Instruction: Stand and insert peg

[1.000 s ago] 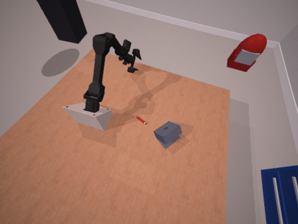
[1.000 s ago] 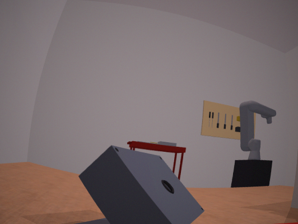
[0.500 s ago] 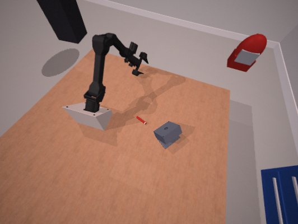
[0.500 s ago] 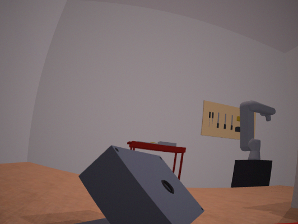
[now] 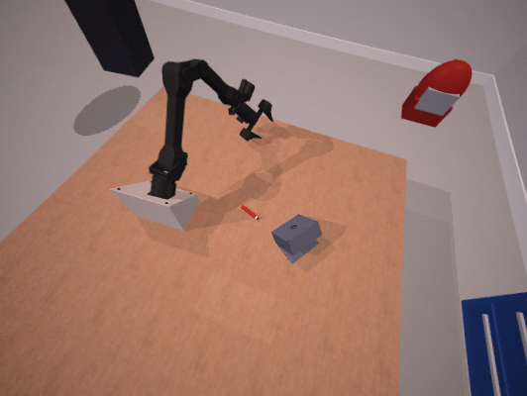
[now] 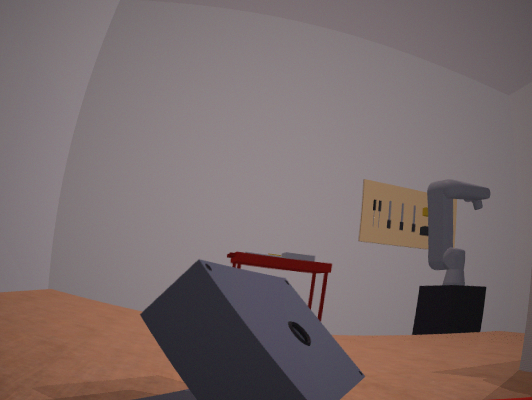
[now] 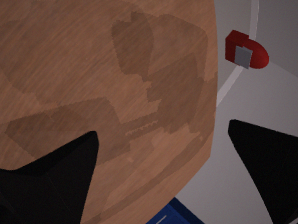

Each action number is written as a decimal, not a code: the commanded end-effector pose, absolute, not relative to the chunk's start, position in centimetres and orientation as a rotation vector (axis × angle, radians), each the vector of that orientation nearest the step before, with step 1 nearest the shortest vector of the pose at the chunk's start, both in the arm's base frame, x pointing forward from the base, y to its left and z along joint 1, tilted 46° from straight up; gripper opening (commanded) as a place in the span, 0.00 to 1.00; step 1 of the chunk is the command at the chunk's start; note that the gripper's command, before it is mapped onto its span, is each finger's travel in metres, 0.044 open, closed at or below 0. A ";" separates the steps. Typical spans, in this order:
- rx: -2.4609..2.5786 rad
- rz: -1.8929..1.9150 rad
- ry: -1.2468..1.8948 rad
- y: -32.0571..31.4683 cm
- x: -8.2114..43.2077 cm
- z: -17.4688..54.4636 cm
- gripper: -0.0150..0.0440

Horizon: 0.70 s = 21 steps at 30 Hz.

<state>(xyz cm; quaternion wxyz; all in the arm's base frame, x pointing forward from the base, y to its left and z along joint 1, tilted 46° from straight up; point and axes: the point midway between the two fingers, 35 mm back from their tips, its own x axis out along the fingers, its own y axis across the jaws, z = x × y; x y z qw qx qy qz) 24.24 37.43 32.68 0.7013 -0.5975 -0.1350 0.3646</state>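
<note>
The red peg (image 5: 249, 212) lies on its side on the table (image 5: 297, 322), its white-banded end towards the grey block with the sloped panel (image 5: 308, 227) (image 6: 260, 305). The panel's face has one dark round hole (image 5: 293, 227) (image 6: 300, 333), with nothing in it. My gripper (image 5: 265, 129) (image 7: 166, 132) is wide open and empty, high above the back part of the table, well away from the peg and block. The wrist view shows neither peg nor panel. In the exterior view, my gripper is out of view and only a thin red strip shows at the bottom right edge.
The arm's pale wedge-shaped base (image 5: 160, 210) stands left of the peg. The block stands right of the peg, close to it. The table's right edge (image 5: 403, 223) lies beyond the block. A red object (image 5: 438, 94) and a blue cabinet (image 5: 500, 342) are off the table.
</note>
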 end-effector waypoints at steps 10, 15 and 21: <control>-1.231 0.831 -0.092 34.0 28.5 29.1 1.00; -1.175 0.842 -0.002 32.7 30.1 27.6 1.00; -1.146 0.823 0.075 30.8 32.2 26.1 1.00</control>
